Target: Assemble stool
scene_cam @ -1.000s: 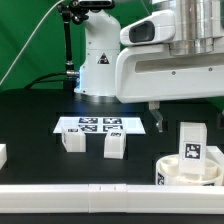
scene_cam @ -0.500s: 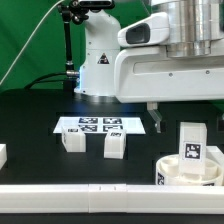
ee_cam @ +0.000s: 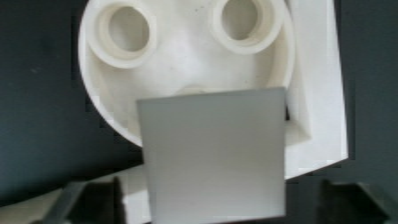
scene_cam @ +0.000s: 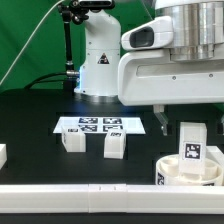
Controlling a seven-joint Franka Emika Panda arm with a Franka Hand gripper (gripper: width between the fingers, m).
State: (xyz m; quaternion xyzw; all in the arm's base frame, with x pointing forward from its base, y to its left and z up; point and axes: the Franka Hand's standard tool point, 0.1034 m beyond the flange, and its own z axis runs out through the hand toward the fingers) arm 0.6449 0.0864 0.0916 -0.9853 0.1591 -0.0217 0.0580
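The round white stool seat (scene_cam: 172, 172) lies at the exterior view's right. One white leg (scene_cam: 190, 143) stands upright in it, marker tag facing the camera. My gripper (scene_cam: 187, 126) hangs over that leg, and one dark finger (scene_cam: 160, 122) shows to the leg's left. In the wrist view the leg (ee_cam: 214, 150) fills the middle over the seat (ee_cam: 178, 70) with its round holes. My gripper (ee_cam: 214, 206) is open, a dark finger (ee_cam: 84, 203) on either side and a gap between each and the leg. Two more legs (scene_cam: 73, 141) (scene_cam: 114, 146) lie on the black table.
The marker board (scene_cam: 90, 125) lies flat behind the two loose legs. A small white part (scene_cam: 3, 155) sits at the exterior view's left edge. A white rail (scene_cam: 80, 197) runs along the front. The arm's white base (scene_cam: 100, 65) stands at the back.
The gripper has lowered slightly and begun to close, bringing the visible finger nearer the upright leg. The leg, seat and loose legs have not moved.
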